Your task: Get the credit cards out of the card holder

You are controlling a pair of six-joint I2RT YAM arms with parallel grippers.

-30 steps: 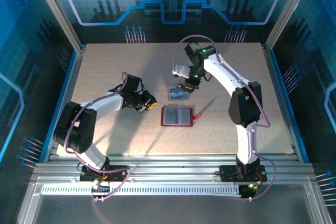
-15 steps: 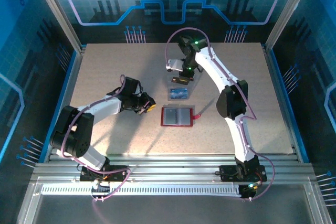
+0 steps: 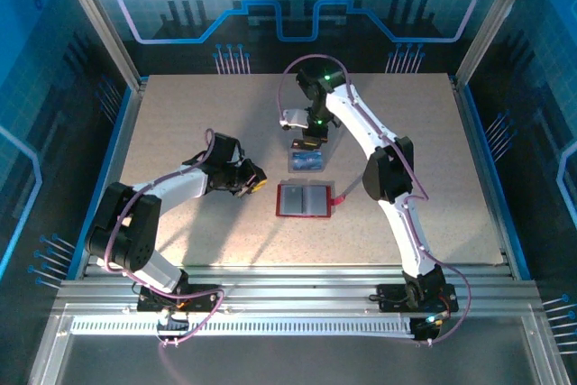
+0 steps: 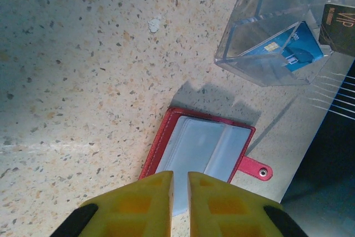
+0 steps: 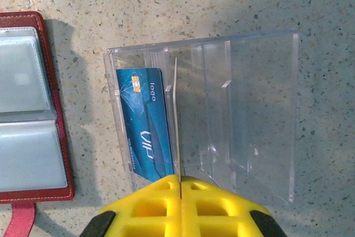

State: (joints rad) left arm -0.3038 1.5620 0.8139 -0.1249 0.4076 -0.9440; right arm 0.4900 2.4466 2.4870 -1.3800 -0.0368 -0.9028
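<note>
The right gripper (image 5: 180, 184) pinches a card (image 5: 176, 115) edge-on over the clear rack (image 5: 260, 109), just beside the blue card (image 5: 147, 131), likely to slot it upright, while the left gripper (image 4: 180, 187), narrowly parted and empty, hovers to the left of the open holder (image 4: 161, 142), whose pockets look empty.

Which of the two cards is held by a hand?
The dark card with gold print, pinched in the right hand. The blue card sits untouched in the clear box.

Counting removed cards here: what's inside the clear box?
A blue card sits in one slot of the clear box. The right gripper holds a dark card edge-on over it; whether it's inside is unclear.
</note>
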